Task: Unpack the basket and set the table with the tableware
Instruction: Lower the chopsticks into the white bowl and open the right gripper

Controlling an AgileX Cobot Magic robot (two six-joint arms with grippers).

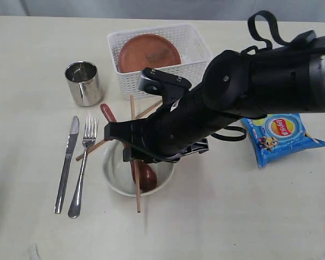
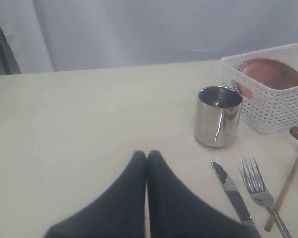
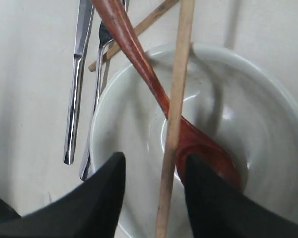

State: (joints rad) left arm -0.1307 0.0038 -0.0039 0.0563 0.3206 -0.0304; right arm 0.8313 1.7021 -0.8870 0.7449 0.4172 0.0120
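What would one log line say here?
right gripper open above cream round bowl | wooden chopstick between jaws | brown round plate in white plastic basket | left gripper shut

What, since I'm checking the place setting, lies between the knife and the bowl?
The fork lies between knife and bowl, clearest in the exterior view.

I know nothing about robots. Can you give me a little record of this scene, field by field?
Basket: white, brown plate inside
Laid out: steel cup, knife, fork
Bowl: wooden spoon resting in it, one chopstick lying across it
Second chopstick: slanted on the table beside the bowl
Right gripper: open above the bowl, jaws either side of the crossing chopstick
Left gripper: shut, empty
Extra: blue chip packet
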